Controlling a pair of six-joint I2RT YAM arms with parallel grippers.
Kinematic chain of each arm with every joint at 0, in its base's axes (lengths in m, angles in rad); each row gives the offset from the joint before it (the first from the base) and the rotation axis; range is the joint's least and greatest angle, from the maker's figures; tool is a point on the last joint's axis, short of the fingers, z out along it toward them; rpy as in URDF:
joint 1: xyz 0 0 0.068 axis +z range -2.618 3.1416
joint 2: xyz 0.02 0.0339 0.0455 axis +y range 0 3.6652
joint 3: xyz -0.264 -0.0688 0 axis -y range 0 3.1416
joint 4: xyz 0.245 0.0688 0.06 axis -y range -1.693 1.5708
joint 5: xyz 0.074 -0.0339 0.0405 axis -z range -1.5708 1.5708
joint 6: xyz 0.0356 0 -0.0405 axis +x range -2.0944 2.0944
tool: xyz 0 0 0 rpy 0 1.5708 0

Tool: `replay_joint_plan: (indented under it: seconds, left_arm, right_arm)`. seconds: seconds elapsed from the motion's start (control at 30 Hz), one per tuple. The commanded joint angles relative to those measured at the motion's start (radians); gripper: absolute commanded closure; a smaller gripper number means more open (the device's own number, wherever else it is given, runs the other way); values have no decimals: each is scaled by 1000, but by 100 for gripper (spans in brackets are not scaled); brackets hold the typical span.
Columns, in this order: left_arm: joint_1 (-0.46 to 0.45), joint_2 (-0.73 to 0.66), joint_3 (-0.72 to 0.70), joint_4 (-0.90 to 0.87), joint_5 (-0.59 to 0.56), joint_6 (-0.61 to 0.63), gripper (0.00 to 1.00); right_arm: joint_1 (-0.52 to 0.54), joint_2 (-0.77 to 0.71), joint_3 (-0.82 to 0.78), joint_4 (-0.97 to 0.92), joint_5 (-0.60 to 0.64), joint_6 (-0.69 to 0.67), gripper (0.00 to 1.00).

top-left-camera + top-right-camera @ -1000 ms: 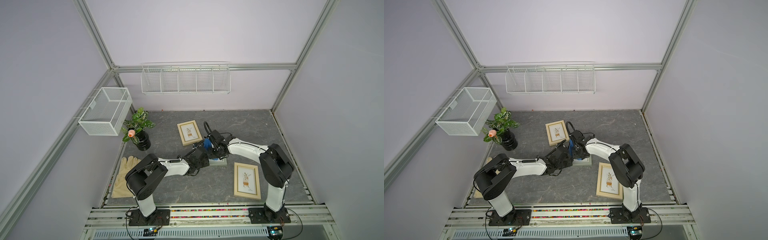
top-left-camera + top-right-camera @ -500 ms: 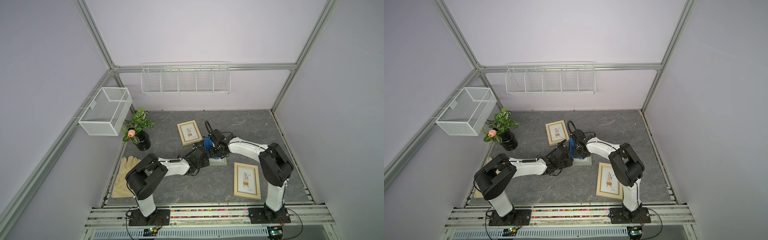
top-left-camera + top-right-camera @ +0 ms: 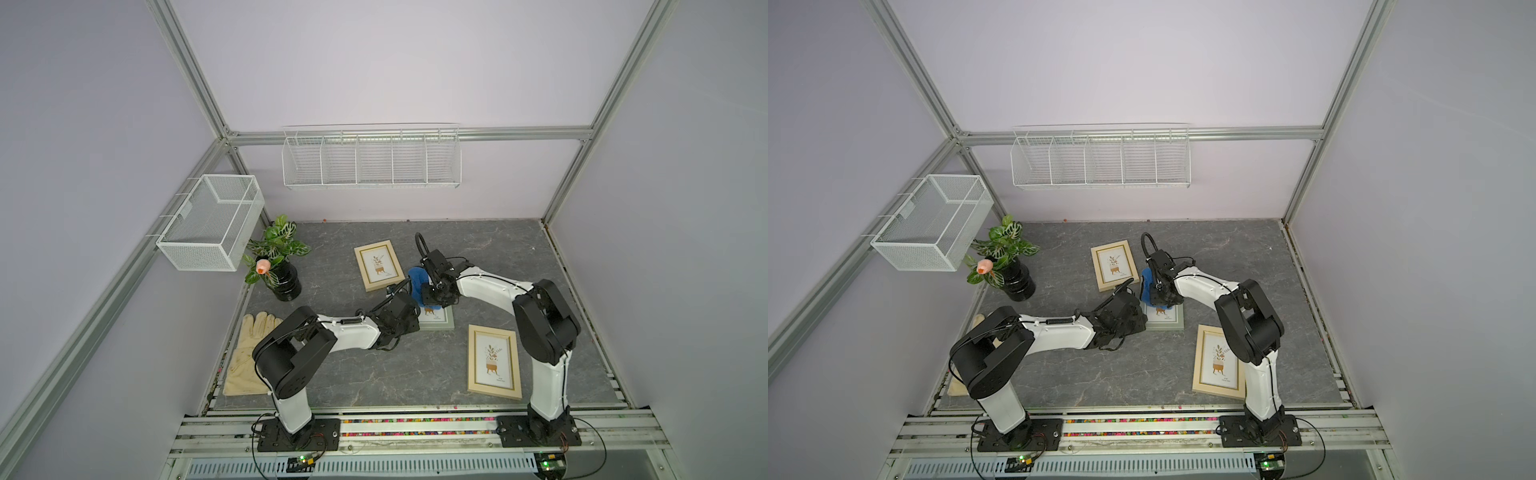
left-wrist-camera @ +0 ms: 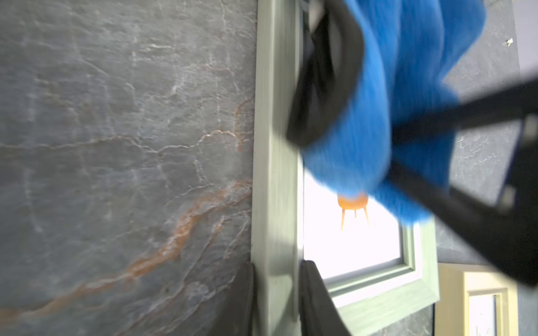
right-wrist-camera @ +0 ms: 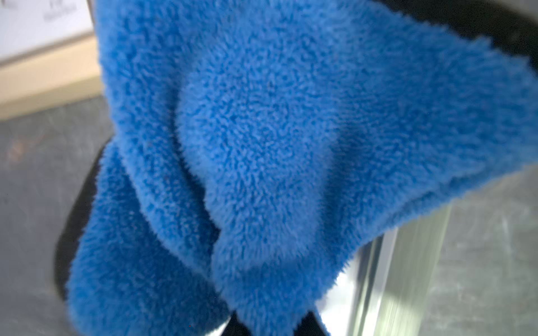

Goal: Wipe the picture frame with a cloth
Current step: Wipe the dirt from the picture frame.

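A grey-green picture frame [image 3: 438, 326] [image 3: 1167, 323] lies flat on the stone floor between the two arms. My left gripper [image 4: 278, 266] is shut on the frame's side rail [image 4: 275, 174], one finger on each face. In both top views its wrist hides the jaws at the frame's left edge [image 3: 411, 322] [image 3: 1140, 320]. The royal-blue plush cloth [image 5: 262, 131] [image 4: 378, 101] [image 3: 415, 280] [image 3: 1147, 282] hangs bunched from my right gripper [image 5: 276, 323], which is shut on it. The cloth covers the upper part of the frame's white picture.
Two pale wooden frames lie flat, one behind [image 3: 378, 265] and one at the front right [image 3: 494, 361]. A plant in a black pot [image 3: 280, 270] and a beige glove [image 3: 249, 357] sit at the left. Wire baskets [image 3: 212, 222] [image 3: 371, 158] hang on the walls.
My right gripper has slid the cloth a little across the frame. The left gripper has kept its hold on the rail and has not moved.
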Motion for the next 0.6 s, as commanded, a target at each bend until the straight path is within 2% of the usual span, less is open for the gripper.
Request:
replay_joint_plan:
  seconds: [0.0, 0.13, 0.27, 0.47, 0.57]
  left_arm:
    - [0, 51, -41, -145, -9, -10, 79]
    - [1, 58, -40, -140, -9, -10, 79]
    - [1, 58, -45, -130, -10, -16, 79]
    - [1, 39, -58, -131, -23, -24, 79]
    - [0, 37, -58, -133, -25, -27, 79]
  right_arm:
    - [20, -101, -122, -38, -16, 14, 93]
    - [-5, -173, -174, -57, 43, 5, 93]
    - [-35, -164, -166, -74, 51, -7, 93]
    - [73, -160, -174, -40, -23, 49, 93]
    - [82, -179, -196, -33, -24, 61, 93]
